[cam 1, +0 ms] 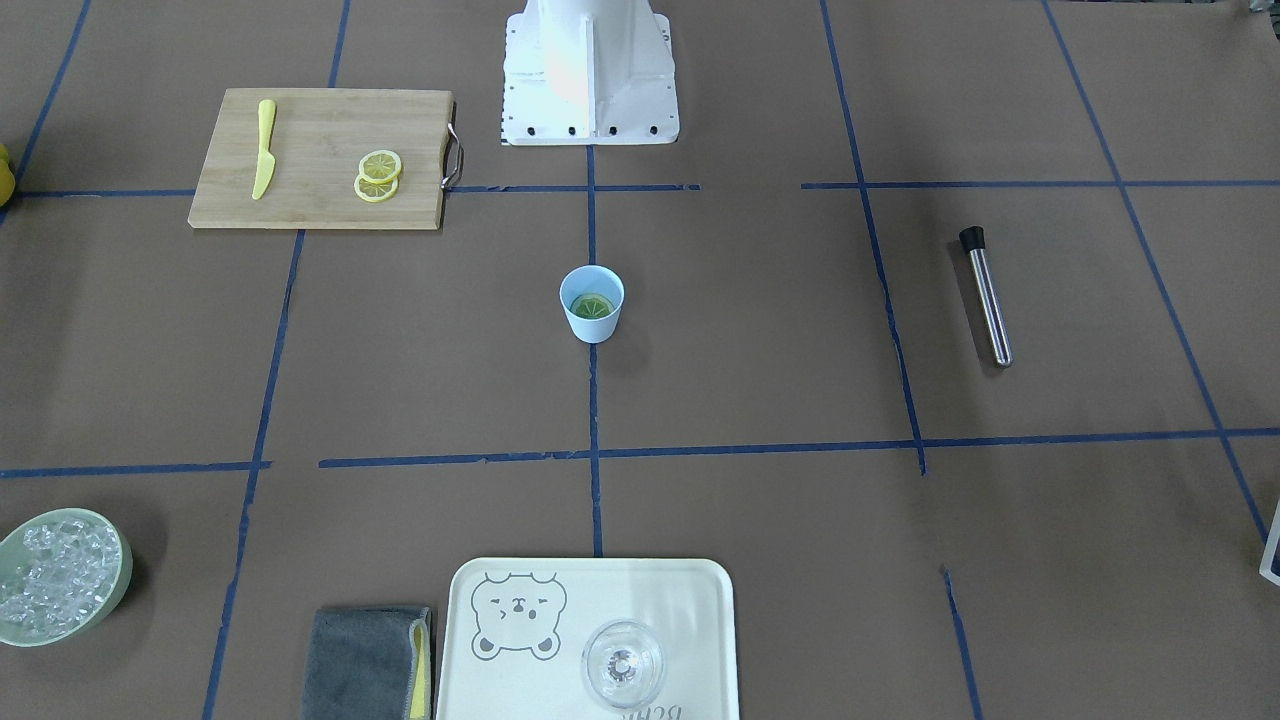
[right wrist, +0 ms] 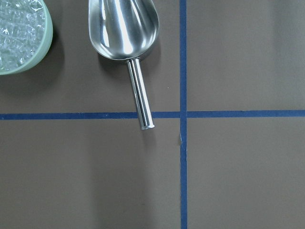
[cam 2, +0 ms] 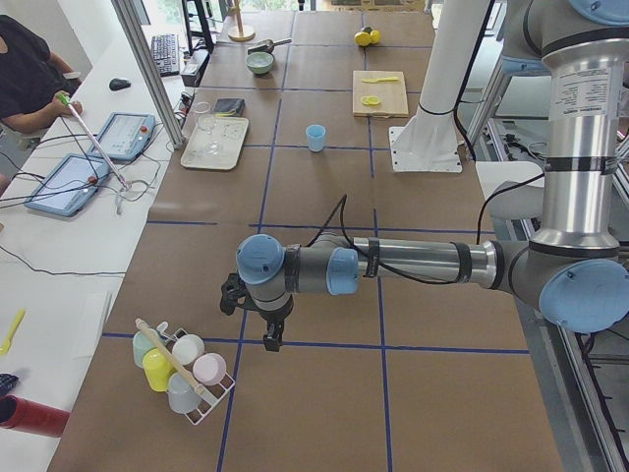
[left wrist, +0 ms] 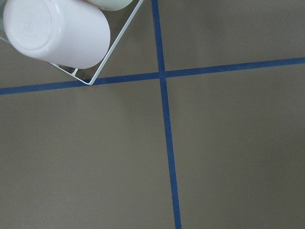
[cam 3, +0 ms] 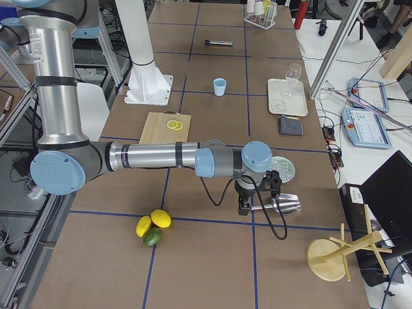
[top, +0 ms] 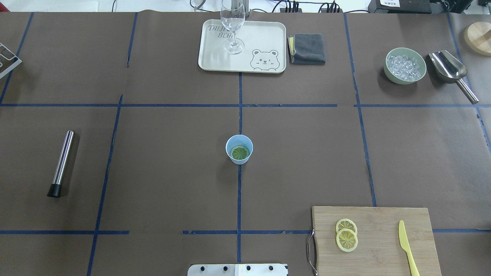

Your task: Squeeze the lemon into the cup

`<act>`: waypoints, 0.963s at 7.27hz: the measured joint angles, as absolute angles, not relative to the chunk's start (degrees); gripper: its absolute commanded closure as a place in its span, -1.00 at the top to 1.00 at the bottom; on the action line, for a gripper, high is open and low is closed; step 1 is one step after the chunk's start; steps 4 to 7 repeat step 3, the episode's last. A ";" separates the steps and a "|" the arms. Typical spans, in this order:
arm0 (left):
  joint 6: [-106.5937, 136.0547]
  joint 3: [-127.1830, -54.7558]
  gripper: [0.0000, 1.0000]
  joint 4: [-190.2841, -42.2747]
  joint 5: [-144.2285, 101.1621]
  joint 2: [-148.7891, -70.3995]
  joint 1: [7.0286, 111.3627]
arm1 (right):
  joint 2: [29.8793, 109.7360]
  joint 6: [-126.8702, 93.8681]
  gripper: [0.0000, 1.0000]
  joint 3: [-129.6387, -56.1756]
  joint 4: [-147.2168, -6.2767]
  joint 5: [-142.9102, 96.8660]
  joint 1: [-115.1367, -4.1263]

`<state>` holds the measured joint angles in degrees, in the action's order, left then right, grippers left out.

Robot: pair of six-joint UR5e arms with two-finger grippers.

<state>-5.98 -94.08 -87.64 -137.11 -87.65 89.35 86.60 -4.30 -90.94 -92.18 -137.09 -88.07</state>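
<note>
The light-blue cup [top: 239, 149] stands upright at the table's centre on the blue tape line; it also shows in the front view [cam 1: 592, 303]. A greenish citrus slice [top: 240, 153] lies flat inside it. Two yellow lemon slices [top: 346, 235] overlap on the wooden cutting board [top: 383, 249]. My left gripper [cam 2: 265, 329] hangs far off at the table's left end by a rack of cups. My right gripper [cam 3: 257, 196] hangs at the right end over a metal scoop. Neither gripper's fingers show in the wrist views, but both are open.
A yellow knife [top: 407, 247] lies on the board. A tray [top: 264, 34] bears a clear glass [top: 232, 27], with a grey cloth [top: 308, 48] beside it. An ice bowl [top: 405, 65], scoop [top: 448, 69] and steel tube [top: 61, 163] lie around. Whole citrus fruit [cam 3: 152, 228] sits at the right end.
</note>
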 measured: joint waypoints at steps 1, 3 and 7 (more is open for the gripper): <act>-5.98 -94.06 1.00 -87.57 -137.11 -87.61 89.33 | 86.66 -4.29 1.00 -90.98 -92.14 -136.76 -88.08; -5.98 -94.03 1.00 -87.54 -137.09 -87.24 89.31 | 87.14 -4.23 1.00 -91.88 -92.11 -136.22 -88.15; -5.98 -94.03 1.00 -87.54 -137.09 -87.24 89.31 | 87.14 -4.23 1.00 -91.88 -92.11 -136.22 -88.15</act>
